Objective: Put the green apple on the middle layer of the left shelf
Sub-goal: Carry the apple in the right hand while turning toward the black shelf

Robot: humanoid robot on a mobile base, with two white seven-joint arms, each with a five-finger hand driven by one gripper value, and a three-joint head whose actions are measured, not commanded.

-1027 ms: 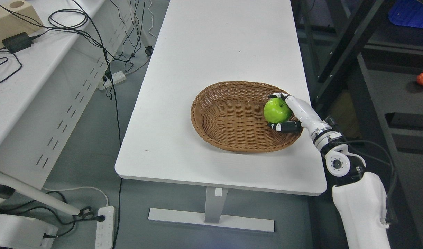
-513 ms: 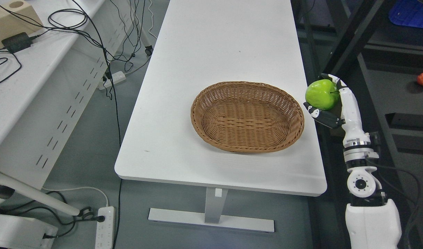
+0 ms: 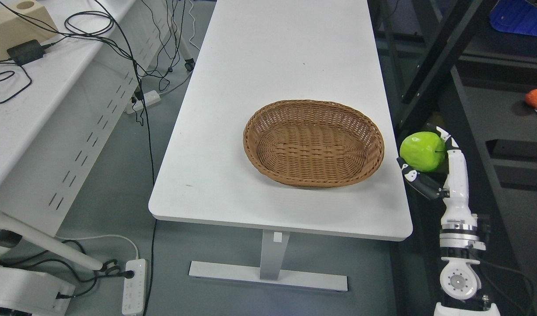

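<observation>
Your right hand (image 3: 430,169) is wrapped round the green apple (image 3: 423,151), fingers (image 3: 419,182) curled under and behind it, apple sitting up in the palm. Hand w/ apple hangs just off the right edge of the white table (image 3: 272,87), clear of it. To the hand's left on the table: wicker basket (image 3: 313,143), nothing in it. Behind and to the hand's right: dark shelf frame (image 3: 439,57), w/ an orange item (image 3: 536,98) on a shelf surface further right.

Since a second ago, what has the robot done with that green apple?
The right hand lifted the green apple out of the wicker basket and carried it right, past the white table edge, fingers closed around it throughout. Basket and table stayed put; the view shifted slightly.
</observation>
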